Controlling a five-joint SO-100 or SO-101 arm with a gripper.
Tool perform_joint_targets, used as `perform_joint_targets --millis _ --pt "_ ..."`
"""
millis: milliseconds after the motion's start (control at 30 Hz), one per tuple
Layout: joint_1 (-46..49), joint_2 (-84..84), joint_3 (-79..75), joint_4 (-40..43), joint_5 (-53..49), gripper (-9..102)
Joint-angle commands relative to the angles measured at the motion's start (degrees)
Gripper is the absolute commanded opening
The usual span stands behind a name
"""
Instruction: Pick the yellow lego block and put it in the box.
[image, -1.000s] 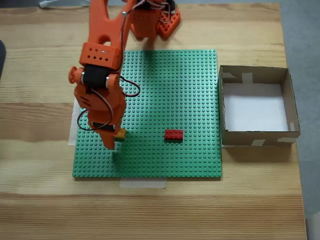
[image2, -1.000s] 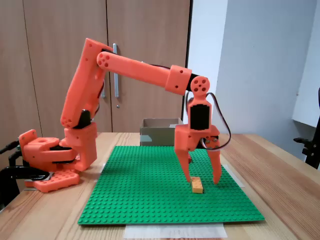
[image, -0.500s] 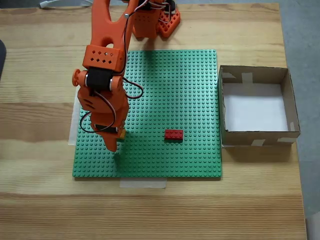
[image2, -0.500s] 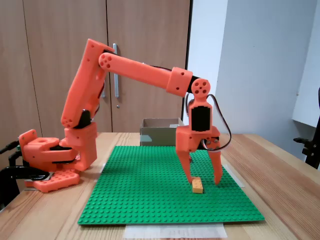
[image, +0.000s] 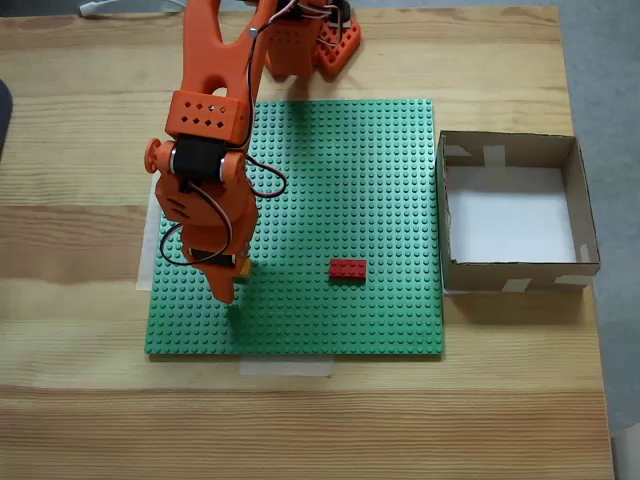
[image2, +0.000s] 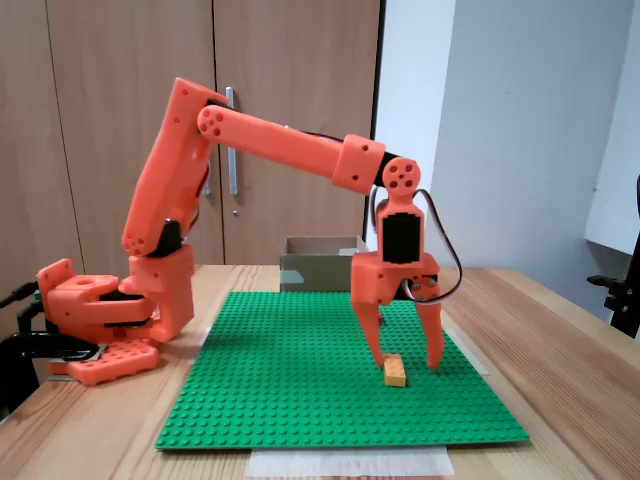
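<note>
A: Where do we find the yellow lego block (image2: 395, 371)?

B: We see it on the green baseplate (image2: 300, 390), near the plate's front right part in a fixed view taken from the side. From above, only a small yellow corner (image: 243, 266) shows past the arm, on the plate's left half.

A: And the claw (image2: 405, 360)?

B: We see it spread open, fingers pointing down and straddling the block. One finger (image2: 373, 340) comes down just to the left of the block and the other (image2: 433, 340) stands off to its right, with a gap between. Neither finger is clamped on the block. We cannot tell whether the left tip touches it.

A: What of the box (image: 515, 213)?

B: From above, we see it on the wooden surface (image: 320, 420) touching or just off the baseplate's right edge, well apart from the block. Its white floor holds nothing.

A: Anything else on the plate?

B: We see a red brick (image: 348, 268) to the right of the claw, roughly between the claw and the box.
</note>
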Motion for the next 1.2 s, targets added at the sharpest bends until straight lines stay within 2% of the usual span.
perform_joint_targets --millis 0,267,533,1167 --pt "-0.26 0.35 0.26 -0.7 -0.26 25" --pt "0.0 0.09 0.62 -1.14 0.09 25" --pt "0.09 -0.18 0.97 -1.05 -1.14 13" --pt "0.26 -0.18 0.79 -0.88 -2.02 3"
